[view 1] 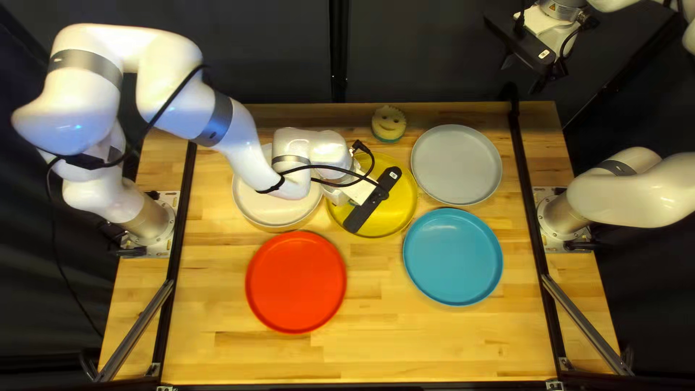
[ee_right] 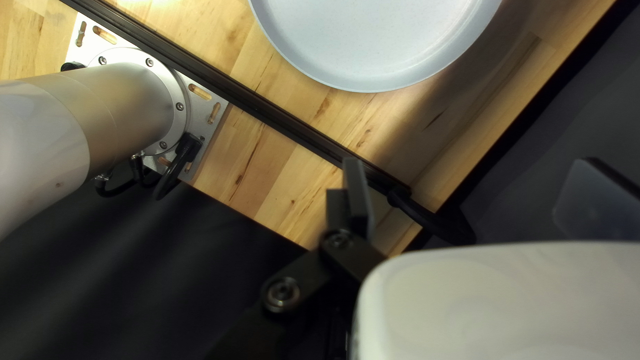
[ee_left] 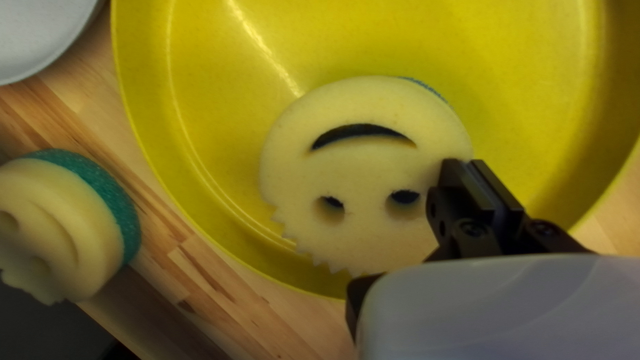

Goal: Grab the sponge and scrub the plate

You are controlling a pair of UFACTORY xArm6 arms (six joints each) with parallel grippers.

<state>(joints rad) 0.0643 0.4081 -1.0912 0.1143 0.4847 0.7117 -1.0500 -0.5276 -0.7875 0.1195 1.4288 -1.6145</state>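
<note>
Left gripper (view 1: 346, 194), fingers together, meets the sponge (ee_left: 360, 167) near the yellow plate's (ee_left: 200, 67) edge; right gripper (view 1: 523, 74), fingers apart, hangs near the table's (view 1: 539, 119) far right corner.

A cream, blue-backed smiley sponge (ee_left: 363, 173) sits face up inside the yellow plate (ee_left: 213, 87).

Grey plate (ee_right: 373, 40) lies on wooden table (ee_right: 273, 200); black rail (ee_right: 235, 92) runs beside arm base (ee_right: 130, 103).
</note>
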